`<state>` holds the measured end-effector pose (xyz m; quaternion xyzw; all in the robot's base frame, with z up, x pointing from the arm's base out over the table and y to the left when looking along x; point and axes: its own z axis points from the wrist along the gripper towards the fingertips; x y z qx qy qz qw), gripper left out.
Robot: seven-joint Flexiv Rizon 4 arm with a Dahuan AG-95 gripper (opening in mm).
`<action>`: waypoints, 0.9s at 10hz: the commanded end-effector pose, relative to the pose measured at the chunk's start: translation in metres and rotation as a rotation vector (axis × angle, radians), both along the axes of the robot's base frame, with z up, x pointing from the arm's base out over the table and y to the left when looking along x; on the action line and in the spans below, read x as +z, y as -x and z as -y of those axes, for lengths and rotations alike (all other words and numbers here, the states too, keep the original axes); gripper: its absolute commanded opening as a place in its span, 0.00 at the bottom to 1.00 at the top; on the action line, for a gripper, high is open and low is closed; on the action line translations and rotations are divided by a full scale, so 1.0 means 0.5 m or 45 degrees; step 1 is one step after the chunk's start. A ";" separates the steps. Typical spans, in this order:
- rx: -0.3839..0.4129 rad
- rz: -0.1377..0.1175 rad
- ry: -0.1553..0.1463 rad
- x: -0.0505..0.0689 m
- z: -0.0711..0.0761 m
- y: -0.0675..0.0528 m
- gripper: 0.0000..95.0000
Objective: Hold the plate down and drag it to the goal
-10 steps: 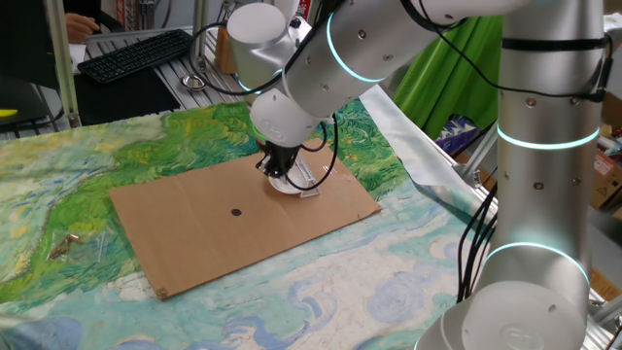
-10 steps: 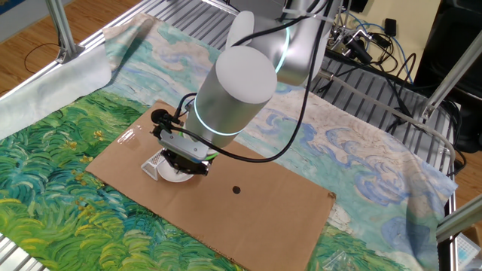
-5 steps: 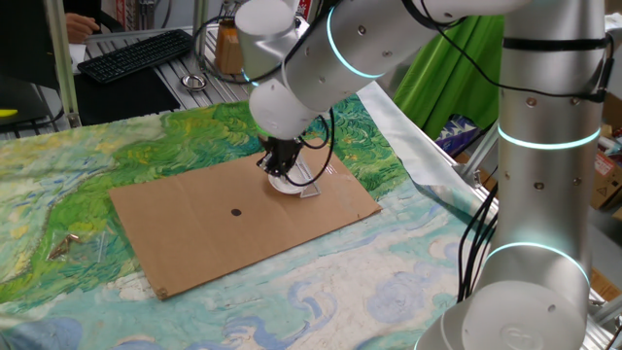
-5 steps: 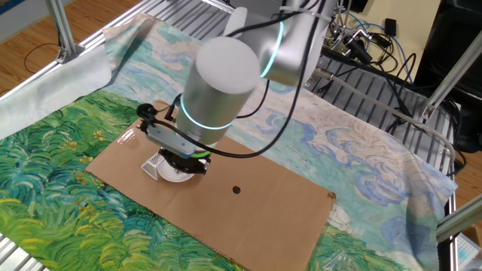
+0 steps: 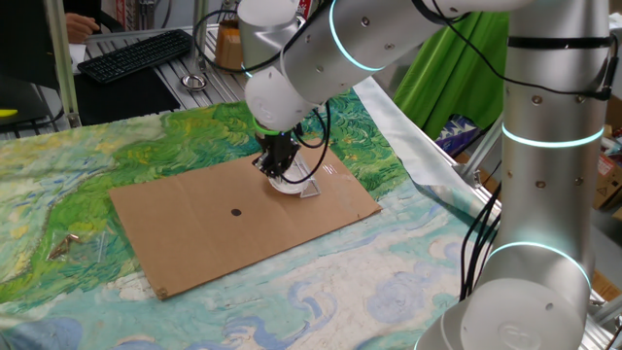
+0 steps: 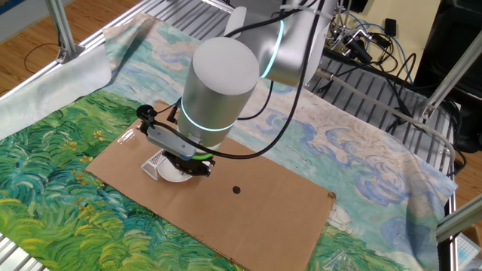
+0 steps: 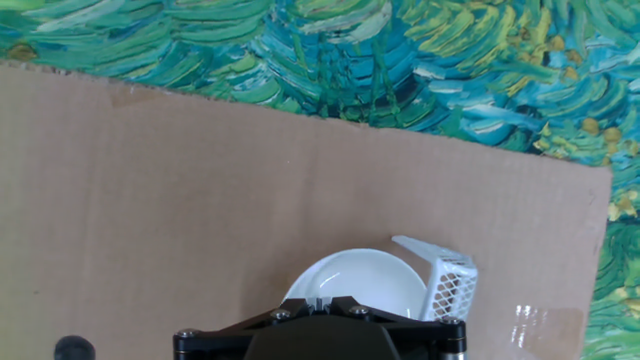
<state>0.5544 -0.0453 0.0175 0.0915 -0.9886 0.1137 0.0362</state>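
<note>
The plate (image 7: 362, 278) is a small white dish lying on the brown cardboard sheet (image 7: 200, 200). My gripper (image 7: 321, 300) is shut, its closed fingertips pressing down on the plate's near part. The goal (image 7: 446, 284), a small white mesh angled bracket, stands right against the plate's right edge in the hand view. In one fixed view the gripper (image 5: 276, 170) stands on the plate (image 5: 288, 183) with the goal (image 5: 311, 187) just beside it. From the other side the arm's wrist hides most of the plate (image 6: 173, 175); the goal (image 6: 154, 162) shows to its left.
A small black dot (image 5: 236, 211) marks the middle of the cardboard (image 5: 194, 228). The sheet lies on a painted green and blue cloth (image 5: 78, 185). Small clear bits (image 5: 68, 246) lie on the cloth at the left. A keyboard (image 5: 136, 53) sits beyond the table.
The arm's upper links have swung a little to the left above the gripper. The plate and the bracket stay in the same spot, with the fingertips still on the plate.
</note>
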 end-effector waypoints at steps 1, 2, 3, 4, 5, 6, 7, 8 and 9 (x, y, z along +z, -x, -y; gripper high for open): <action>0.004 0.002 -0.002 -0.005 0.003 0.002 0.00; 0.013 0.007 -0.001 -0.012 0.009 0.005 0.00; 0.026 0.009 0.004 -0.015 0.014 0.006 0.00; 0.039 0.012 0.026 -0.014 0.013 0.005 0.00; 0.053 0.017 0.049 -0.013 0.014 0.004 0.00; 0.059 0.018 0.062 -0.013 0.014 0.004 0.00; 0.065 0.019 0.075 -0.013 0.014 0.004 0.00; 0.069 0.019 0.083 -0.013 0.014 0.004 0.00; 0.072 0.020 0.084 -0.013 0.015 0.004 0.00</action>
